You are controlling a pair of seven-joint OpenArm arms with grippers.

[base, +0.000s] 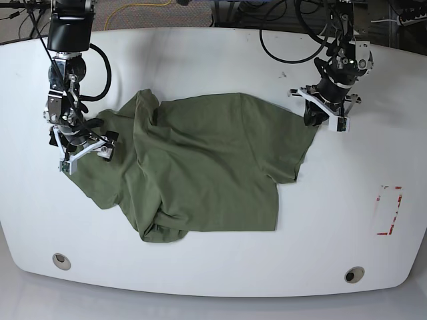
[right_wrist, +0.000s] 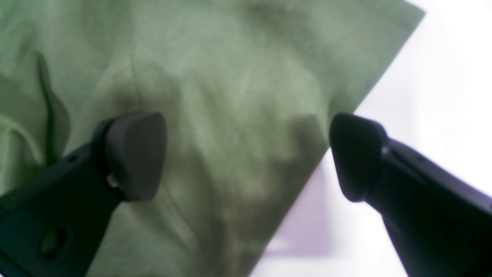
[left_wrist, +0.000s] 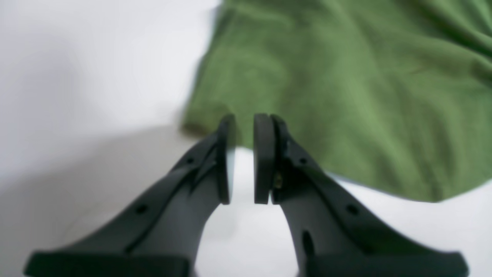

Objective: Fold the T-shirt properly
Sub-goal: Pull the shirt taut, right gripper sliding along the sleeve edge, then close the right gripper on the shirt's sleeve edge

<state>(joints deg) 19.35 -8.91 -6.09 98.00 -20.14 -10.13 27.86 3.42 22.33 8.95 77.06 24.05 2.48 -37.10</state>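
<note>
The olive-green T-shirt [base: 207, 160] lies rumpled on the white table [base: 333, 227], its lower left part bunched and folded over. My left gripper [base: 321, 120] is at the shirt's right sleeve edge. In the left wrist view its jaws [left_wrist: 244, 119] stand a narrow gap apart with nothing between them, tips at the edge of the cloth [left_wrist: 346, 96]. My right gripper [base: 83, 152] is over the shirt's left sleeve. In the right wrist view it [right_wrist: 248, 154] is wide open and empty above the cloth [right_wrist: 230, 77], near a straight edge.
A red-marked rectangle [base: 389, 210] is on the table at the right. Two round holes [base: 61, 261] [base: 354, 274] sit near the front edge. Cables [base: 287, 40] run along the back of the table.
</note>
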